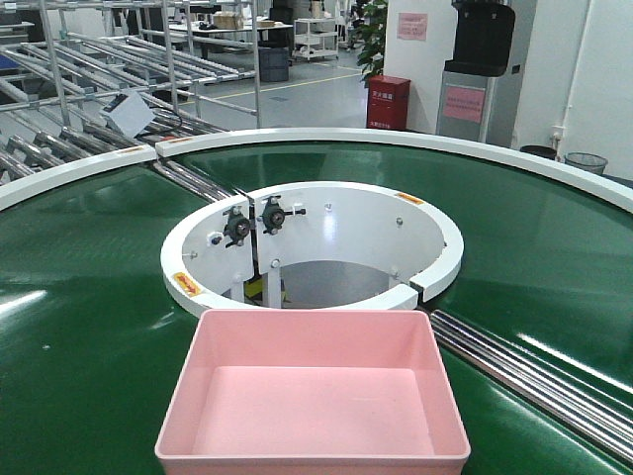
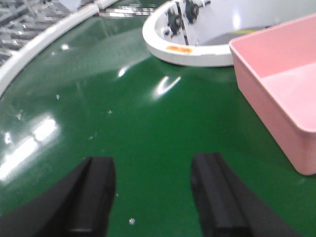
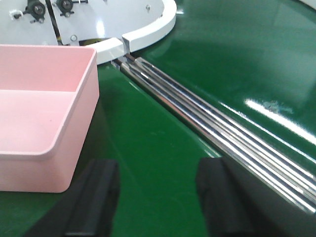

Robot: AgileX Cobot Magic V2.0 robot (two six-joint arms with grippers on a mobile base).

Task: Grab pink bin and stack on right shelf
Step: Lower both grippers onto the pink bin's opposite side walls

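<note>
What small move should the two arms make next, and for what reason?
Probably bring the left tool and the right tool inward to the side walls of the pink bin. Both tools are open and hold nothing over the green belt. The bin sits between them, and neither tool touches it.

- The left hand [image 2: 154, 197] has two fat black fingers [image 2: 94, 195] with smooth, dull sides.
- The right hand [image 3: 159, 200] looks the same: black and blocky.
</note>
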